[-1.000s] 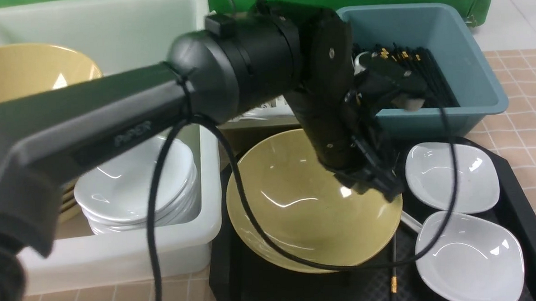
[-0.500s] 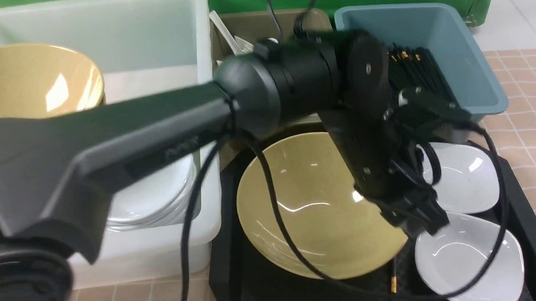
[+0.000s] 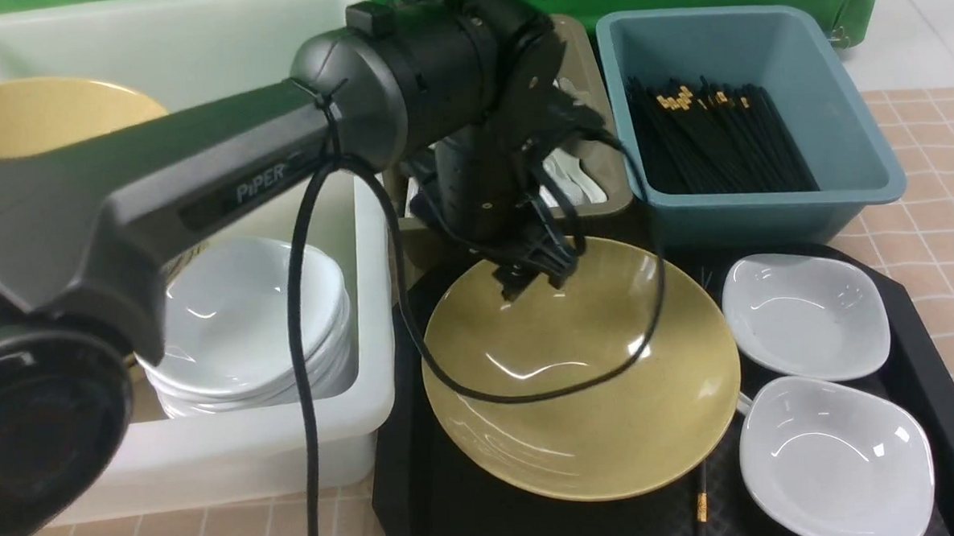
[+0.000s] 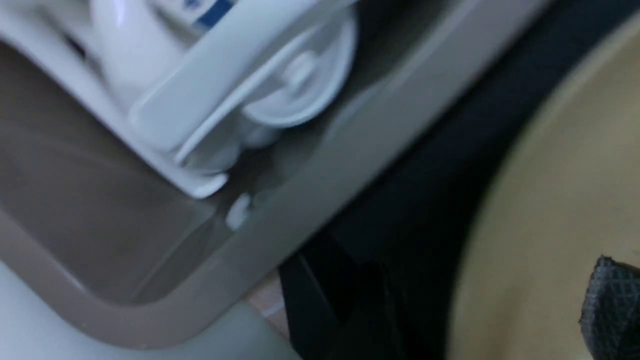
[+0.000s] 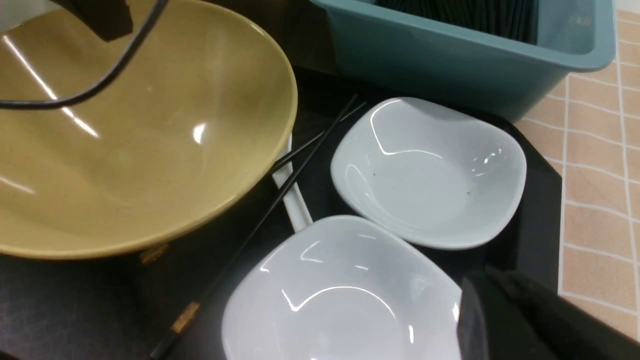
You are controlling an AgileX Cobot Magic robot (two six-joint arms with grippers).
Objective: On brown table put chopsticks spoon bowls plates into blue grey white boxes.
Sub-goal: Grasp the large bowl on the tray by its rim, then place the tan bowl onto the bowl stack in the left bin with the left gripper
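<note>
A yellow bowl (image 3: 578, 376) lies on the black tray with two white plates (image 3: 805, 314) (image 3: 835, 454) to its right. Black chopsticks (image 5: 280, 195) and a white spoon handle (image 5: 295, 200) poke out from under the bowl's rim. My left gripper (image 3: 538, 275) hangs open and empty over the bowl's far rim, beside the grey box (image 3: 601, 77). Only one finger pad (image 4: 612, 300) shows over the bowl (image 4: 550, 200). My right gripper (image 5: 500, 310) is shut and empty, off to the right of the black tray.
The blue box (image 3: 867, 162) holds several chopsticks. White spoons (image 4: 280, 80) lie in the grey box (image 4: 320, 190). The white tub (image 3: 353, 370) holds stacked white plates (image 3: 246, 326) and a yellow bowl (image 3: 44, 118). The black tray (image 3: 923, 337) sits on the brown table (image 3: 942, 223).
My left arm swung right over the plates, then back left to the bowl's far rim by the grey box, and its jaws opened. The right gripper has not moved.
</note>
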